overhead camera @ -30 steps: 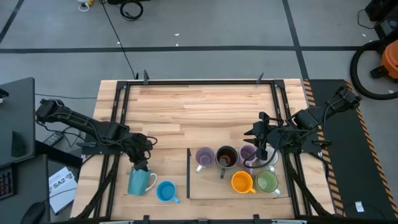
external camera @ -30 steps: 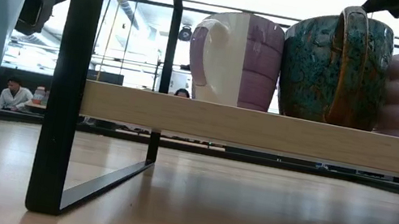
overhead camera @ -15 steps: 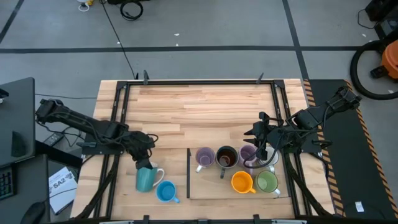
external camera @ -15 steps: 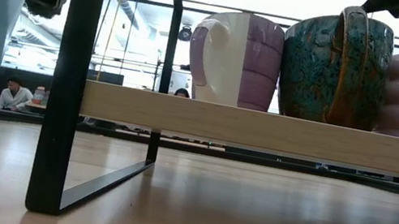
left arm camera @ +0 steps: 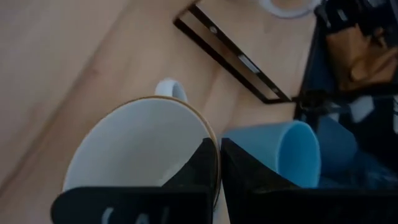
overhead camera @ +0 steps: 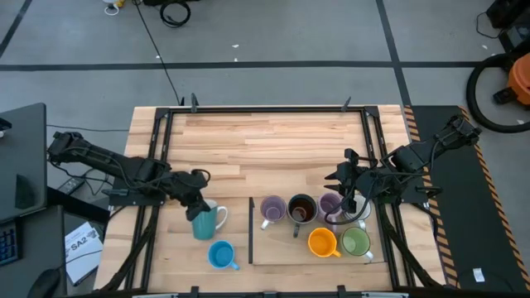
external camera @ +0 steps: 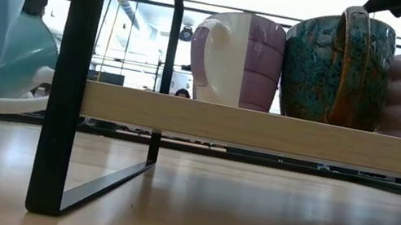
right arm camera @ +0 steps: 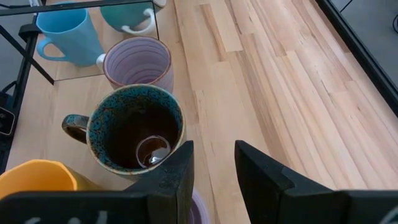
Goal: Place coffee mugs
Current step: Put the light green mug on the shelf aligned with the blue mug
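Presently the left gripper [overhead camera: 196,207] clamps the teal mug [overhead camera: 205,222] by its rim, lifted off the wooden table [overhead camera: 265,141] at 7 o'clock. Right gripper [overhead camera: 348,201] stands parted over a purple mug [overhead camera: 330,204]. Grey floor [overhead camera: 273,33] beyond.

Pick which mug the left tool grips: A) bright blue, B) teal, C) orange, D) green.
B: the left tool is shut on the rim of the teal mug, one finger inside it, while the bright blue mug stands apart nearby on the table.
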